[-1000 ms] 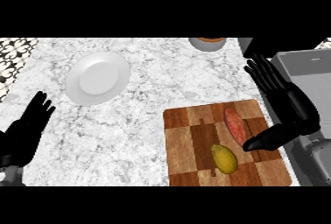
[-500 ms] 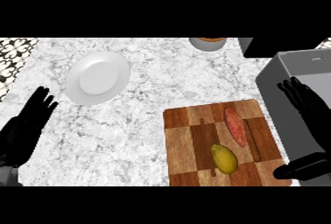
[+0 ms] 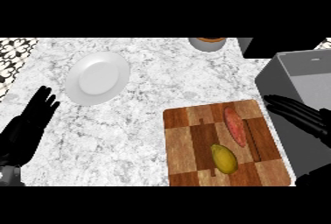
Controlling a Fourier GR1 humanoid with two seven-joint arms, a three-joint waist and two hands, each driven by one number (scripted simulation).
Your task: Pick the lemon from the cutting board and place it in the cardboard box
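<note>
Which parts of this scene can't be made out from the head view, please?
- Bowl: cut off by the top edge, so its contents are unclear.
- Box: its right side runs off the frame.
- Right hand: its palm and part of its thumb lie past the right edge.
- Left hand: its wrist leaves the lower-left corner.

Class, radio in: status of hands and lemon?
Both hands open: left hand resting, right hand beside cutting board. Lemon on board, untouched. Reddish vegetable lies nearby.
</note>
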